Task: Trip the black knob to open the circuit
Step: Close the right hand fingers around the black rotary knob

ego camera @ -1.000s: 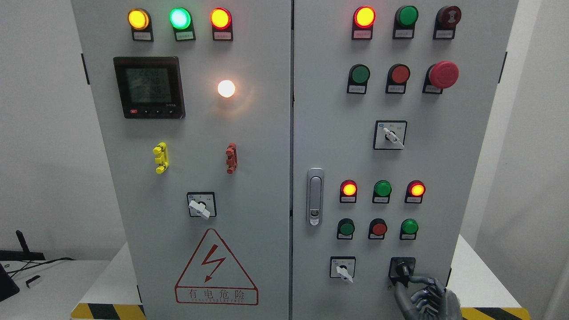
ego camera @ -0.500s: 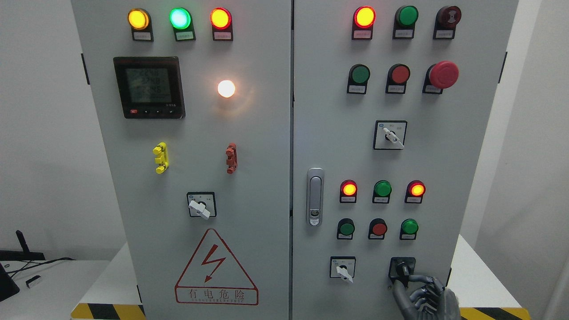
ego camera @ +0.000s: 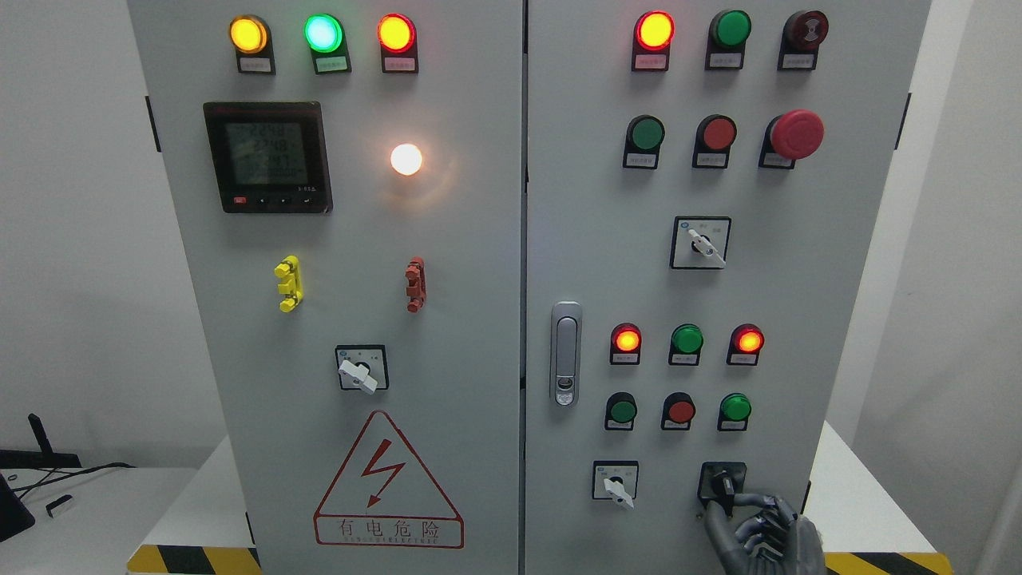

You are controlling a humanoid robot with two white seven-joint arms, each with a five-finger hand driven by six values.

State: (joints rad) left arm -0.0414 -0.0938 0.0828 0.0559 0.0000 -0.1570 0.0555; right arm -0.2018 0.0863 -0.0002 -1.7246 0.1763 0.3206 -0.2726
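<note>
Right hand [ego camera: 762, 533] fingers curled, pinching one black knob [ego camera: 723, 484]; three white selector switches [ego camera: 699, 243] elsewhere.

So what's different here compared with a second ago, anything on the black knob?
Very little. The right hand has stayed in place, its fingers lying at the lower edge of the black knob. The knob's lever points the same way as before, so no turn shows. The meter digits flickered. Lamps and the other switches are unchanged.
</note>
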